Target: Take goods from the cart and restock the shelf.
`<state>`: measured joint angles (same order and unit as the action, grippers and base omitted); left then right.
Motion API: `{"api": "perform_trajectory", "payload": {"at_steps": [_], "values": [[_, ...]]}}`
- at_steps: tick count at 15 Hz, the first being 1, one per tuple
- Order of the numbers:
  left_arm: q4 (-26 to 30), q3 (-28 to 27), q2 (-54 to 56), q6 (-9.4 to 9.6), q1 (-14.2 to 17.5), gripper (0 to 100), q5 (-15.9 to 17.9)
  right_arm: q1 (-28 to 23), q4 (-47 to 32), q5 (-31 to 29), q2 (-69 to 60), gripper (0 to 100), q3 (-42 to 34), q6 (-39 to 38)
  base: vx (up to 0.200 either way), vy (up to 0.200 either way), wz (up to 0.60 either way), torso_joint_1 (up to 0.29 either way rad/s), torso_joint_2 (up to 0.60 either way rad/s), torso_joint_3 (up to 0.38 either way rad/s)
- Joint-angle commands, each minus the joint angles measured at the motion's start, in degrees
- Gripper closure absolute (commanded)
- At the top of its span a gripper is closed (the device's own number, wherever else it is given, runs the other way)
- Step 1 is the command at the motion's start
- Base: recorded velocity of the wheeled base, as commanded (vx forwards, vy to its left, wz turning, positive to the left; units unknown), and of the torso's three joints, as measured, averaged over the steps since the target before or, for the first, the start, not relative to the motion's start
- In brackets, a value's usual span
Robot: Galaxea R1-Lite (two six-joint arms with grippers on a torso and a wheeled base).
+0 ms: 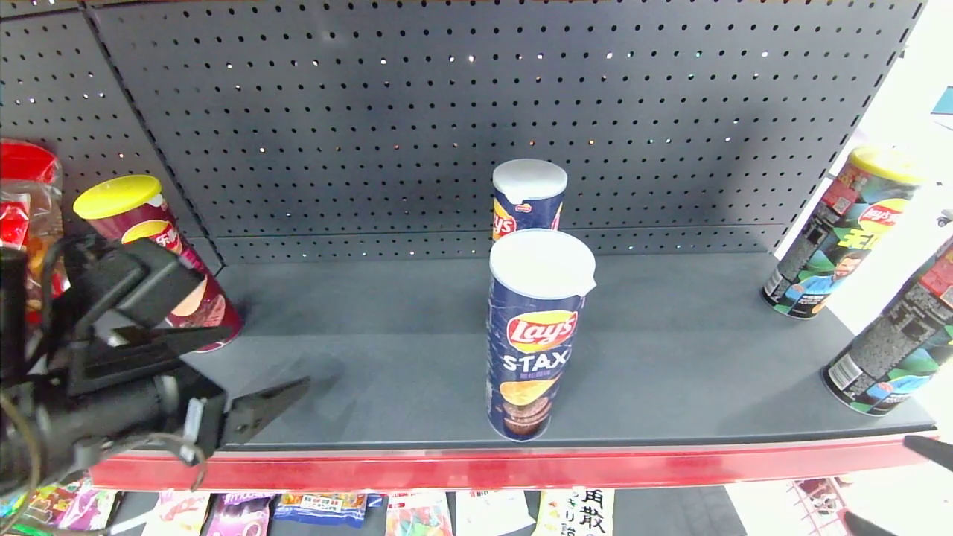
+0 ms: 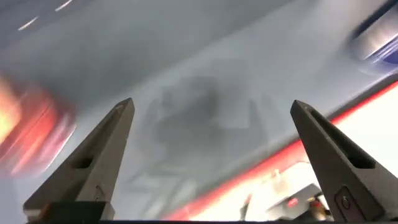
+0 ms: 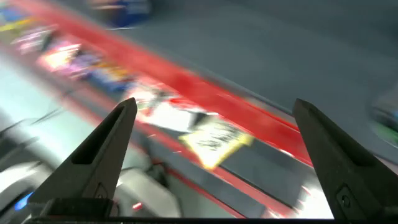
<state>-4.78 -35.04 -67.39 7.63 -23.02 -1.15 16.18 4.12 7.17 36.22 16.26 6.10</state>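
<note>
Two blue chip cans with white lids stand mid-shelf, one (image 1: 537,335) near the front and one (image 1: 528,197) behind it. The grey shelf (image 1: 692,350) has a red front edge (image 1: 484,469). My left gripper (image 1: 268,357) hovers open and empty over the shelf's front left, left of the front blue can; its wrist view shows the open fingers (image 2: 212,106) above the grey shelf (image 2: 205,56). My right gripper (image 1: 875,476) is below the shelf's front right corner. It is open and empty (image 3: 214,104) over the red edge (image 3: 205,93).
A maroon can with a yellow lid (image 1: 160,246) stands at the shelf's left, just behind the left gripper. Two black-and-green cans (image 1: 841,231) (image 1: 893,335) stand at the right end. A pegboard back wall (image 1: 447,112) closes the shelf. Packaged goods (image 1: 417,514) lie on the level below.
</note>
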Motion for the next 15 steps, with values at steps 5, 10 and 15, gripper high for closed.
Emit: {"api": "perform_trajectory", "payload": {"at_steps": [5, 10, 15], "values": [[1.8, 10.2, 19.9, -4.64, 0.8, 0, -12.9, -13.2, -8.8, -7.3, -3.7, 0, 4.6, 1.3, 0.000, 0.000, 0.00, 0.000, 0.00, 0.000], [1.7, 12.8, 25.2, 5.82, 0.9, 0, -16.4, -13.2, -8.8, -7.3, -1.8, 0, 3.9, 2.3, 0.000, 0.000, 0.00, 0.000, 0.00, 0.000], [1.7, 14.9, 27.6, 5.90, 1.0, 0, -17.4, -13.1, -8.9, -7.2, -1.8, 0, 3.9, 2.5, -0.200, 0.000, 0.00, 0.006, 0.00, 0.002]]}}
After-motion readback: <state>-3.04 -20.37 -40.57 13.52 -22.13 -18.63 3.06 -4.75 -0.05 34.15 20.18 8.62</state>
